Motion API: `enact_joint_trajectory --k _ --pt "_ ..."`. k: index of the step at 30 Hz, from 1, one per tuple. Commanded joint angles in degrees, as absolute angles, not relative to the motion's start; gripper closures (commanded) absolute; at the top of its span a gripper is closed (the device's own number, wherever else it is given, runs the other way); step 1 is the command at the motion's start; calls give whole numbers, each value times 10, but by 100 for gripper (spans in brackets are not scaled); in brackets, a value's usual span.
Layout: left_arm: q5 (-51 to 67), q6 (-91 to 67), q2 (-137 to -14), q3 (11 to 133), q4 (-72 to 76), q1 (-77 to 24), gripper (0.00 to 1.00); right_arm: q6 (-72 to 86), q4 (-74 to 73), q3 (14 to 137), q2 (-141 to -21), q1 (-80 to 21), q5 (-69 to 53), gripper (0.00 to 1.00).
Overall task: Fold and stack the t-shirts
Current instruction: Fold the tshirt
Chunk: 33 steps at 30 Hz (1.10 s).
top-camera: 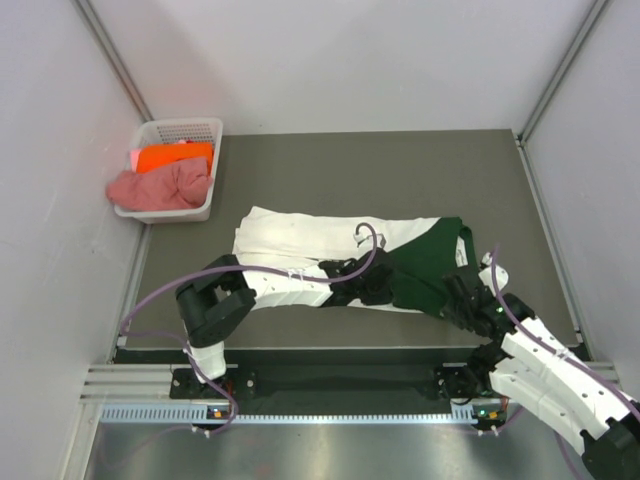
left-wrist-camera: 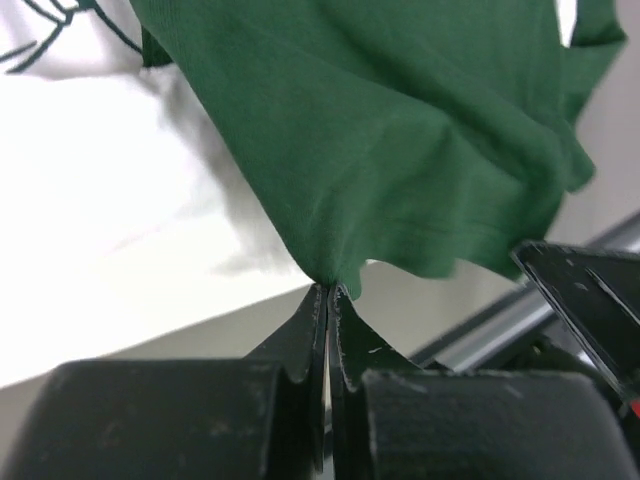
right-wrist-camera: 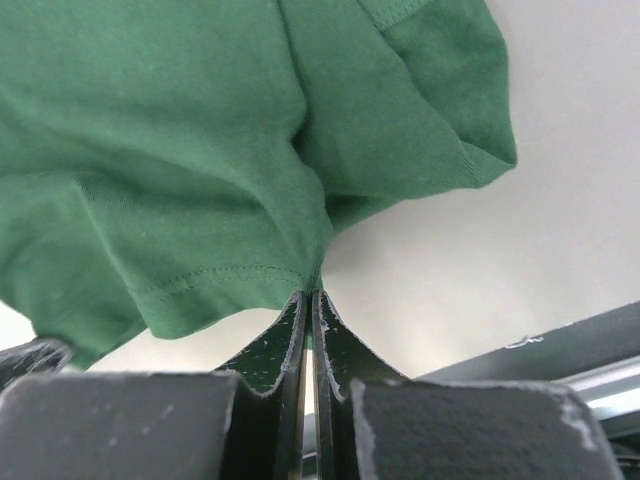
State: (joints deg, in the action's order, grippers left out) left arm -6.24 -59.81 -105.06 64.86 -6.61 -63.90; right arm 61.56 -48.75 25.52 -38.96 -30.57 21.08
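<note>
L end effector (left-wrist-camera: 330, 292) & R end effector (right-wrist-camera: 308, 296) each clamped tight on hem of green-and-white t-shirt (top-camera: 300, 232); lifting together, taut, toward 9 o'clock seemed best.

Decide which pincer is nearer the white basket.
Left. The left pincer pinches the green part of the t-shirt, toward the arms and right of the basket; the right pincer pinches it even farther right.

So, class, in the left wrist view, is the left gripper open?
No, the left gripper is shut, black fingers pinching an edge of the white and dark green cloth t-shirt.
</note>
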Motion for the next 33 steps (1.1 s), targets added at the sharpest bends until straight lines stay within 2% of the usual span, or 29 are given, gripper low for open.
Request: enact_joint_trajectory --k 1,5,11,13,14,17,19,20,21,22,25,30,33 --pt "-39 -600 -1008 625 -57 -636 100 615 -516 282 -379 -302 206 98" --pt "-33 -602 -1000 619 -60 -636 100 619 -527 290 -376 -302 200 97" --pt "-44 -600 -990 609 -81 -636 100 621 -527 289 -382 -302 190 88" --pt "-47 -601 -984 599 -82 -636 100 625 -531 291 -383 -302 191 81" --pt "-45 -599 -983 594 -81 -636 100 627 -530 290 -381 -302 192 73" --pt "-43 -596 -979 594 -84 -636 100 628 -528 291 -373 -303 196 70" --pt "-43 -596 -969 588 -83 -637 99 629 -527 294 -360 -303 203 56" --pt "-47 -596 -964 583 -84 -637 97 630 -527 296 -356 -302 206 54" --pt "-53 -596 -956 581 -85 -637 76 631 -526 301 -355 -302 209 49" --pt "-56 -595 -954 581 -91 -637 68 632 -526 306 -356 -303 215 45" --pt "-64 -585 -940 583 -105 -637 53 632 -508 315 -373 -303 218 44" --pt "-97 -565 -879 573 -136 -632 46 644 -474 324 -427 -307 226 48" --pt "-81 -541 -829 566 -164 -588 44 653 -452 316 -448 -307 243 51"
